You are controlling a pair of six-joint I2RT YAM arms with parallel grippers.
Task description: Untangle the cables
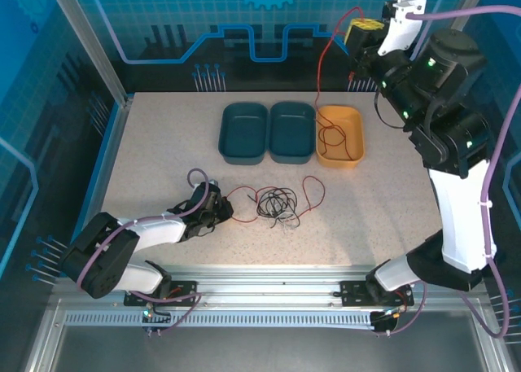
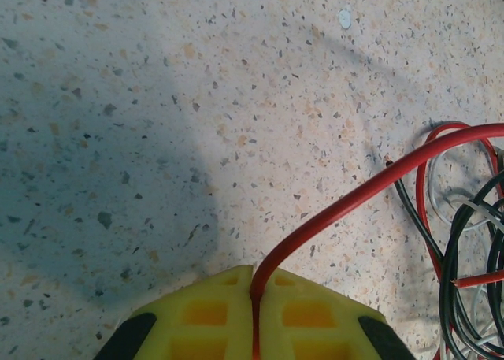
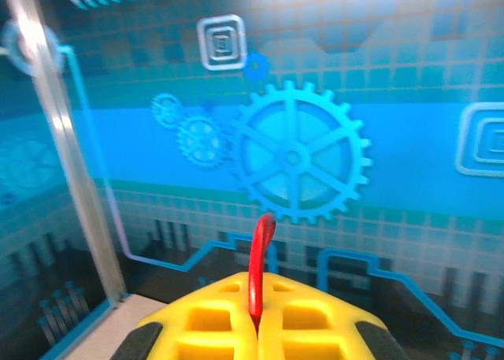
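Observation:
My left gripper (image 1: 226, 215) (image 2: 256, 285) lies low over the table, its yellow jaws shut on a red cable (image 2: 354, 198). That cable runs right into a loose tangle of black and white cables (image 1: 277, 203) at the table's middle. The black cable (image 2: 449, 273) crosses the red loops there. My right gripper (image 1: 356, 40) (image 3: 257, 285) is raised high at the back right, shut on a red cable (image 3: 260, 250). This red cable (image 1: 323, 71) hangs down into the orange bin (image 1: 359, 140), where it lies in coils.
Two teal bins (image 1: 243, 132) (image 1: 292, 131) stand side by side left of the orange bin at the back of the table. Metal frame posts and blue panels wall in the table's sides.

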